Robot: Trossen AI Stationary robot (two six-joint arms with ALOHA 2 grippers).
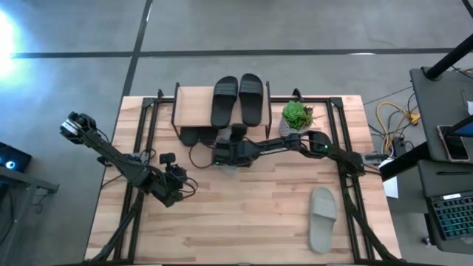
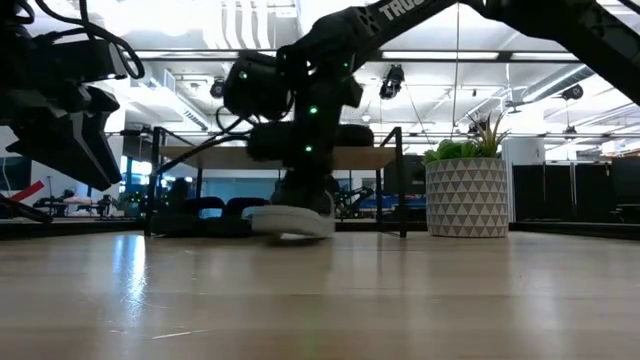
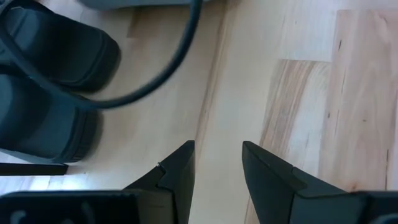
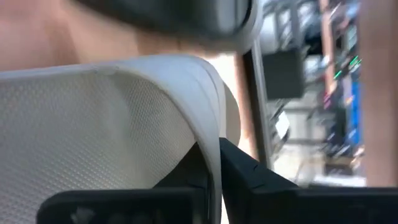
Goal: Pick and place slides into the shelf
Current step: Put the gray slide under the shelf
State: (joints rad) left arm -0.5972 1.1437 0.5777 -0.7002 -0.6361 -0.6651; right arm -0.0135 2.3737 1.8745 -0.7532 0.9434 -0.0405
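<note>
The shelf [image 1: 194,105] stands at the table's far edge, with two black slides [image 1: 238,100] side by side on its plank top. Two more black slides [image 1: 198,137] sit on its lower tier, also seen as black slides [image 3: 53,93] in the left wrist view. My right gripper [image 1: 224,157] reaches in from the right to just in front of the shelf, shut on a light grey slide [image 2: 292,221]. The second grey slide [image 1: 322,219] lies sole-down on the table's near right. My left gripper [image 3: 217,155] waits open over bare wood at the left [image 1: 181,186]. My right gripper pinches the grey slide's wide strap at its edge [image 4: 211,124] between the two fingers, one finger [image 4: 186,174] under the strap and the other finger [image 4: 249,177] outside it. The slide hangs low under the gripper, right at the table surface [image 2: 300,236]; whether it rests there I cannot tell.
A potted plant [image 1: 297,116] in a patterned white pot [image 2: 467,196] stands right of the shelf. A cable [image 3: 168,68] runs across the table near the left gripper. Open wood lies across the table's near half.
</note>
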